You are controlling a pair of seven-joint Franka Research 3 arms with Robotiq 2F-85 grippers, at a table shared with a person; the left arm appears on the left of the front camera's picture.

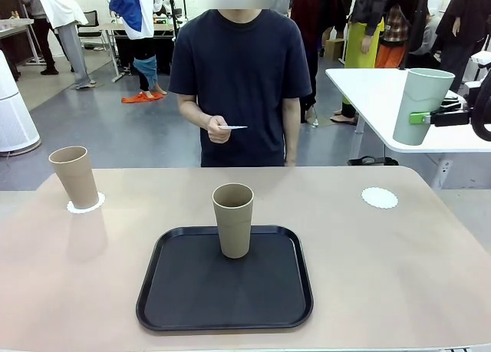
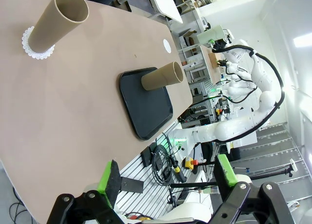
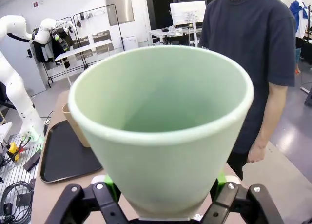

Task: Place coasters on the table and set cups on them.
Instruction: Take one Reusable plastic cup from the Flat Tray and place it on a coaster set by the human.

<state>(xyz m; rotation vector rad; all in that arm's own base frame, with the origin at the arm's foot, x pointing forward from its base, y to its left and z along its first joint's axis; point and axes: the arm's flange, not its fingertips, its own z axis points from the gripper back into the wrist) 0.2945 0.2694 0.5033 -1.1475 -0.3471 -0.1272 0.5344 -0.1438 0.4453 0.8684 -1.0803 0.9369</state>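
Green cup (image 3: 161,136) is clamped by its lower wall in my right gripper (image 3: 162,194), held up right of the table (image 1: 430,252), bare coaster (image 1: 380,198) near. Looks light, stiff, kinda slick. Left gripper (image 2: 167,175) is wide open, empty.

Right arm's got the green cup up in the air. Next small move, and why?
Probably carry the green cup down toward the bare coaster on the right of the table: the right gripper grips it well above the tabletop, and that coaster has no cup.
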